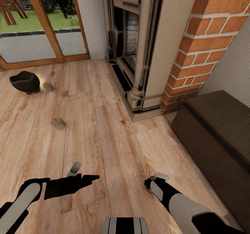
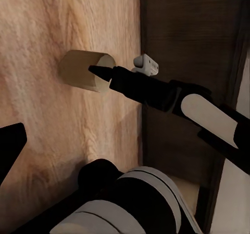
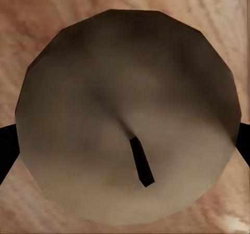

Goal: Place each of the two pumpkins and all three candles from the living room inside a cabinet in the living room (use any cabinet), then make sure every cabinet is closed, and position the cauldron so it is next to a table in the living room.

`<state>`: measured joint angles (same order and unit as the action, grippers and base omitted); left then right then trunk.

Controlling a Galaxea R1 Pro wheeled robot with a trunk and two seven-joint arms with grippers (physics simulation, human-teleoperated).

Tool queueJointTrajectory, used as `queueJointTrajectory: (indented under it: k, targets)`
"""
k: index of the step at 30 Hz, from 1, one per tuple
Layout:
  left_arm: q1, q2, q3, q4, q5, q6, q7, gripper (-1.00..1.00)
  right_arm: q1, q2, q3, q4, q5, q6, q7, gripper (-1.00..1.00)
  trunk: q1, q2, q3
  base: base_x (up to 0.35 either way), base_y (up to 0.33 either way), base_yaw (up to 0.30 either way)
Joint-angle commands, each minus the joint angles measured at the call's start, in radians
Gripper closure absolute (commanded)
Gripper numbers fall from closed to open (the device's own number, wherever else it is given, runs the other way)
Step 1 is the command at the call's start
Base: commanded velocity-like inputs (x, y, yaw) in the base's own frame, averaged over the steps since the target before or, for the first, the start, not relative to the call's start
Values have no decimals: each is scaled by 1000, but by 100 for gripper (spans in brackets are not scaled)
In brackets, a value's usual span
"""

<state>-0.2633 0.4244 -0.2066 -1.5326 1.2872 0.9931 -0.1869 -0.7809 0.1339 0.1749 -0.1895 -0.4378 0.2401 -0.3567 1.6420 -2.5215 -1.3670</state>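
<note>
The dark cabinet [image 1: 215,136] stands shut by the brick fireplace [image 1: 156,53], the cauldron [image 1: 25,82] well off by the glass door with two candles [image 1: 58,123] on the floor [image 1: 111,136]. The right claw [image 1: 152,185] seems clamped on a third candle [image 3: 127,117], though its fingertips barely show; a shallow pinch on that smooth side could let it slip. The left claw [image 1: 78,176] hangs apart, empty.

No readable text, labels, brands or nos. anywhere: none on the candle top [image 3: 127,119], cabinet [image 1: 215,136], cauldron [image 1: 25,82] or fireplace [image 1: 139,46]
</note>
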Motion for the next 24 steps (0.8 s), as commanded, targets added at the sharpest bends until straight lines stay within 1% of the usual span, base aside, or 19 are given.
queueJointTrajectory:
  k: [1, 3, 6, 9, 12, 15, 16, 18, 20, 21, 23, 24]
  targets:
    - [-1, 1, 0, 0, -9, 1, -9, -100, 0, 0, 8, -3, -7, 7, -5, 100, -1, 0, 3, 0, 0, 0]
    - [-1, 2, 2, 0, -10, 1, -9, -100, 0, 0, 8, -4, -7, 7, 3, 100, -1, 0, 11, 0, 0, 0]
    - [-1, 7, 8, 0, -18, 0, -7, -100, 0, -2, 8, -13, -7, 10, 39, 100, -3, 1, 23, 0, 0, 0]
    - [-1, 13, 15, 3, -26, -2, -1, -100, 0, -2, 8, -17, -6, 18, 55, 100, -3, 1, 23, 0, 0, 0]
    - [-1, 17, 45, 9, -30, -2, 1, -100, 0, -2, 10, -19, -6, 34, 59, 100, -3, 1, 23, 0, 0, 0]
    - [-1, 22, 82, 11, -45, -1, 2, -100, 1, -2, 27, -34, -6, 79, 64, 100, -3, 1, 23, 0, 0, 0]
    - [-1, 28, 94, 12, -48, -1, 2, -100, 1, -2, 30, -52, -7, 92, 64, 100, -3, 1, 23, 0, 0, 0]
    - [-1, 44, 114, 12, -52, -1, 2, -100, 1, -3, 34, -101, -8, 124, 65, 100, -4, 2, 30, 0, 0, 0]
    - [-1, 60, 126, 15, -54, -2, 3, -100, 3, -2, 36, -157, -8, 159, 65, 100, -5, 2, 38, 0, 0, 0]
    - [-1, 71, 137, 25, -60, -2, 4, -100, 7, -2, 36, -200, -9, 181, 65, 100, -5, 2, 42, 0, 0, 0]
    - [-1, 80, 149, 38, -76, -2, 4, -100, 12, -2, 37, -234, -10, 195, 65, 100, -6, 3, 50, 0, 0, 0]
    - [-1, 85, 160, 44, -94, -2, 4, -100, 15, -1, 37, -248, -10, 200, 66, 100, -6, 3, 54, 0, 0, 0]
